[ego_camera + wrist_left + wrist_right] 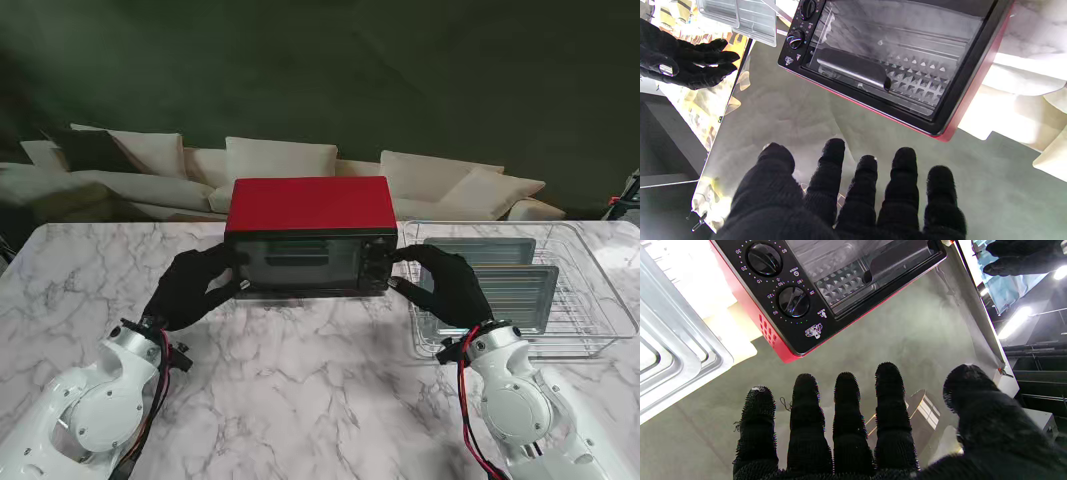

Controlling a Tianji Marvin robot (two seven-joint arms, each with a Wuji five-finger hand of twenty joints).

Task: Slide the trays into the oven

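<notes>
Oven (310, 235) red-topped (door shut)

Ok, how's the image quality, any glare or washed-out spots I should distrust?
Stand view: dim but even, oven and trays legible. Left wrist view: reflections haze the oven's glass door, and the background beyond is blown out. Right wrist view: the tray is overexposed, but the knobs are sharp.

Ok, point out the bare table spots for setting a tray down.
Bare marble lies nearer to me than the oven, between the left hand and right hand, and left of the oven. The right is crowded: the wire rack holds the trays.
</notes>
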